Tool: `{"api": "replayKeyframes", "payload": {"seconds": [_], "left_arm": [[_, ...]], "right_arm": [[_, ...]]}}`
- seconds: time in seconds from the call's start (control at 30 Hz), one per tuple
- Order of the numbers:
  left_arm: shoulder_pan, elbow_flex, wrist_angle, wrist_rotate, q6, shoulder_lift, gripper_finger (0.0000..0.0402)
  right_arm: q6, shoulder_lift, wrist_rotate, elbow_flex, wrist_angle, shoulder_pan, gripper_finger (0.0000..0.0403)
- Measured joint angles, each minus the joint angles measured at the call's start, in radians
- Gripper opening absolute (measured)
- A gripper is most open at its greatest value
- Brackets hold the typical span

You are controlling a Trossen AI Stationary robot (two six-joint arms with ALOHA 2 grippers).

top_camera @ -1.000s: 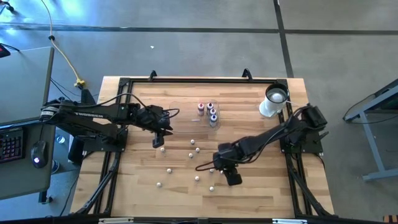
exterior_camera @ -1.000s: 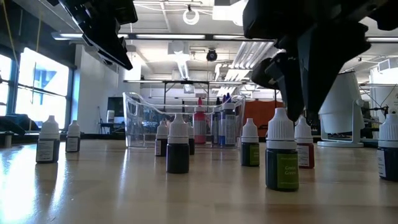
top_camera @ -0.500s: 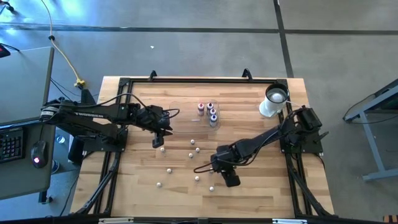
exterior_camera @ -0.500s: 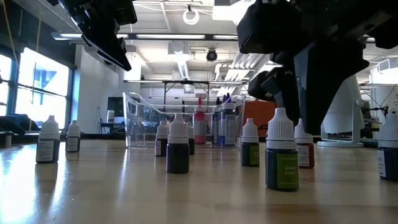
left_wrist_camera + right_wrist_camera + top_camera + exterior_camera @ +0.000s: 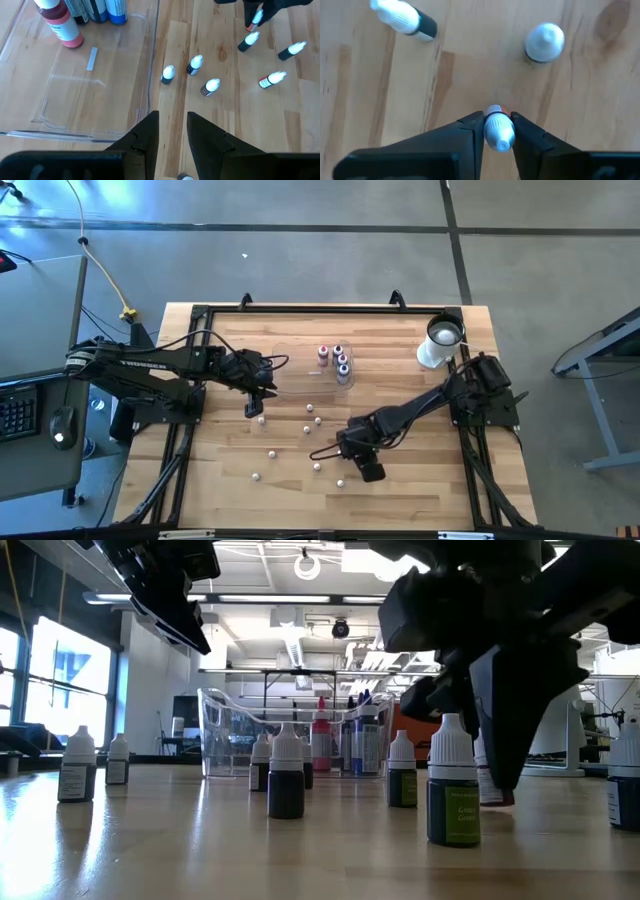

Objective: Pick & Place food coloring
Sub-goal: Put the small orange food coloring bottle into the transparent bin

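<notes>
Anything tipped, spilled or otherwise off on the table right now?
Nothing stands out. The loose food coloring bottles stand upright on the wood, no spill shows, and four sit in the clear tray. The right gripper has its fingers on an orange bottle.

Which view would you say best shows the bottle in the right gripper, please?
The right wrist view: the bottle sits centred, white cap toward the camera, between the right gripper's shut fingers. The high view hides it under the gripper. In the low view the arm covers most of it. The left wrist view shows it small and far off.

Bright overhead lights (image 5: 307, 564), window glare, soft foreground blur.
</notes>
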Motion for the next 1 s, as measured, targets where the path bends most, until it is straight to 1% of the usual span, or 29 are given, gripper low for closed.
{"api": "replayKeyframes", "payload": {"seconds": [0.13, 0.27, 0.33, 0.43, 0.53, 0.6, 0.67, 0.8, 0.9, 1.0], "left_arm": [[0.0, 0.0, 0.0, 0.0, 0.0, 0.0, 0.0099], [0.0, 0.0, 0.001, 0.0, 0.0, 0.0, 0.0099], [0.0, 0.0, 0.009, -0.001, 0.001, 0.0, 0.0099], [0.0, 0.0, 0.009, -0.002, 0.022, 0.0, 0.0099], [0.0, 0.0, 0.01, -0.002, 0.036, 0.0, 0.0099], [0.0, 0.0, 0.013, -0.002, 0.037, 0.0, 0.0099], [0.0, 0.0, 0.014, -0.002, 0.038, 0.0, 0.0099], [0.0, 0.0, 0.015, -0.003, 0.038, 0.0, 0.0099], [0.0, 0.0, 0.015, -0.003, 0.038, 0.0, 0.0099], [0.0, 0.0, 0.015, -0.003, 0.038, 0.0, 0.0099]], "right_arm": [[-0.021, -0.007, -0.033, 0.002, -0.021, -0.021, 0.0068], [-0.102, -0.037, -0.018, 0.042, -0.133, -0.051, 0.0072], [-0.157, -0.07, 0.033, 0.088, -0.216, -0.071, 0.0076], [-0.275, -0.113, 0.149, 0.168, -0.314, -0.109, 0.0074], [-0.414, -0.148, 0.253, 0.243, -0.329, -0.168, 0.0068], [-0.489, -0.151, 0.282, 0.286, -0.326, -0.229, 0.0068], [-0.575, -0.145, 0.278, 0.3, -0.301, -0.298, 0.0072], [-0.729, -0.117, 0.237, 0.316, -0.237, -0.431, 0.0079], [-0.789, -0.081, 0.167, 0.344, -0.219, -0.512, 0.008], [-0.814, -0.025, 0.079, 0.384, -0.24, -0.565, 0.0082]]}}
